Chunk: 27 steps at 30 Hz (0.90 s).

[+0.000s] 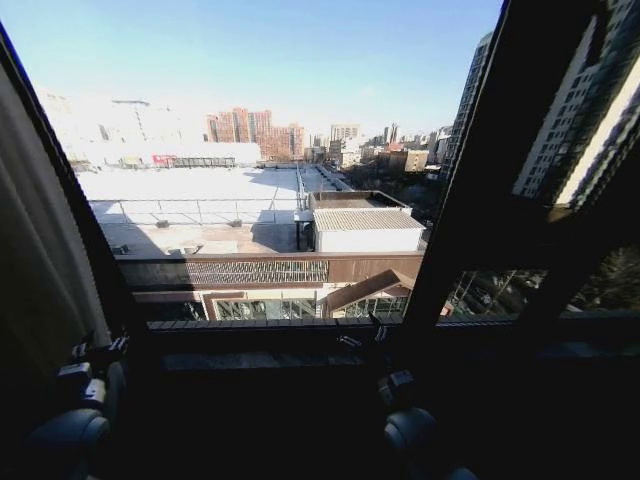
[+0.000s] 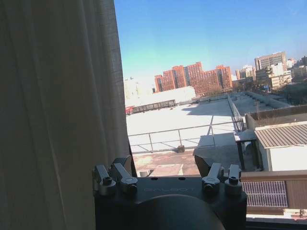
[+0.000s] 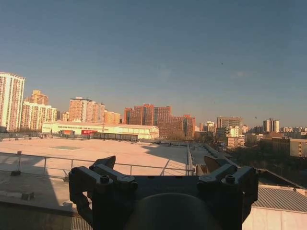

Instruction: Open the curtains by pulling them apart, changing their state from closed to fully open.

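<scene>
My left gripper stands wide open beside the curtain; my right gripper is open too, holding nothing.

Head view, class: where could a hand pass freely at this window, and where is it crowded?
Free: the wide glass span between the curtain gathered at the left edge and the dark slanting frame bar. The sill strip between the grippers also looks bare, though it is dark. Crowded: low left, where the left gripper sits by the curtain, and beside the right gripper.
</scene>
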Available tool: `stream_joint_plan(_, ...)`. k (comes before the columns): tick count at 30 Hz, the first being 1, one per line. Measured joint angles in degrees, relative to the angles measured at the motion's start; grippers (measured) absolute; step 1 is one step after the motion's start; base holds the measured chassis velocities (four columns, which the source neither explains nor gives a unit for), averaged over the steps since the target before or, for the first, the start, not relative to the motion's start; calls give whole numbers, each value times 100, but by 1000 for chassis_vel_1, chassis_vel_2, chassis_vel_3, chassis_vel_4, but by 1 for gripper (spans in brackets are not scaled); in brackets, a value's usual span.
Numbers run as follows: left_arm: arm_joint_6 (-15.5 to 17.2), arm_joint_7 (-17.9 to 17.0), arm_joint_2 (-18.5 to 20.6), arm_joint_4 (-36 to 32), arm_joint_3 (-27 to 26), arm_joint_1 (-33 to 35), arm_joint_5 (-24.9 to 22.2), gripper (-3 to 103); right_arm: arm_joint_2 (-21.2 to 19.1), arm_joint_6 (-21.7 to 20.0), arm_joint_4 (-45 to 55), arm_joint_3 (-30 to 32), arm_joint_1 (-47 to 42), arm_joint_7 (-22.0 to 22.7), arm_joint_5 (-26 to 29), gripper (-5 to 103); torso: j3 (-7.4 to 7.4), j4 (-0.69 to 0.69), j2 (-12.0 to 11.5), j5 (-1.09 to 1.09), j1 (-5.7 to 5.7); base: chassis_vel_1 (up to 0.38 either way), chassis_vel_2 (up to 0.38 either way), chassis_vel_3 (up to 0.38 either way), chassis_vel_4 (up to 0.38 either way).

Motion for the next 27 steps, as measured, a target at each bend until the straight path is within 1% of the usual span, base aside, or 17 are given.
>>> stream_joint_plan(1,-145,186,-78,-177,-75,240,-145,81,-34,-86,70,23,-16,34,89,100,0,-1,0,1,0,0,0,0,0)
stream_joint_plan(2,-145,186,-78,-177,-75,240,-145,81,-34,-86,70,23,-16,34,89,100,0,-1,0,1,0,0,0,0,0)
stream_joint_plan(3,-256,286,-131,-260,-98,357,-234,86,-66,-151,119,46,-22,61,158,100,0,0,0,0,0,0,0,0,0)
stream_joint_plan(4,-366,384,-182,-333,-107,461,-319,86,-101,-222,159,76,-22,95,210,100,0,0,0,0,0,0,0,0,0)
stream_joint_plan(6,-558,572,-265,-462,-102,585,-520,96,-192,-462,237,157,-19,180,306,100,0,-1,0,1,0,0,0,0,0)
stream_joint_plan(7,-558,572,-265,-462,-102,585,-520,96,-192,-462,237,157,-19,180,306,100,0,-1,0,1,0,0,0,0,0)
stream_joint_plan(8,-613,638,-300,-493,-81,595,-614,98,-241,-590,271,192,-13,220,364,100,0,-1,0,0,0,0,0,0,0)
stream_joint_plan(10,-694,766,-378,-502,-41,530,-730,100,-340,-880,321,251,17,325,516,100,1,-1,0,0,0,0,0,0,0)
stream_joint_plan(11,-702,849,-419,-495,-32,479,-750,100,-366,-972,339,263,36,357,579,100,1,-2,0,0,0,0,0,0,0)
stream_joint_plan(12,-702,849,-419,-495,-32,479,-750,100,-366,-972,339,263,36,357,579,100,1,-2,0,0,0,0,0,0,0)
stream_joint_plan(14,-650,1024,-571,-469,-18,322,-718,100,-389,-1115,378,281,73,379,649,100,1,-1,0,-1,0,0,0,0,0)
stream_joint_plan(15,-650,1024,-571,-469,-18,322,-718,100,-389,-1115,378,281,73,379,649,100,1,-1,0,-1,0,0,0,0,0)
stream_joint_plan(18,-470,1116,-804,-576,-18,185,-619,100,-381,-1276,446,282,142,385,714,100,1,-2,0,-1,0,0,0,0,0)
stream_joint_plan(20,-426,1158,-867,-650,-18,191,-569,100,-357,-1315,458,282,174,399,773,100,1,-1,0,-1,0,0,0,0,0)
stream_joint_plan(23,-275,1367,-996,-853,-21,284,-294,100,-249,-1438,481,307,262,522,913,100,1,-1,0,0,0,-9,-9,17,11)
stream_joint_plan(25,-259,1428,-1015,-885,-20,316,-234,100,-214,-1456,481,335,272,530,908,100,1,0,0,-1,0,-71,-28,72,75)
stream_joint_plan(27,-251,1528,-1058,-935,-16,349,-179,100,-119,-1469,457,425,267,574,786,100,1,1,0,-2,1,-76,-99,88,103)
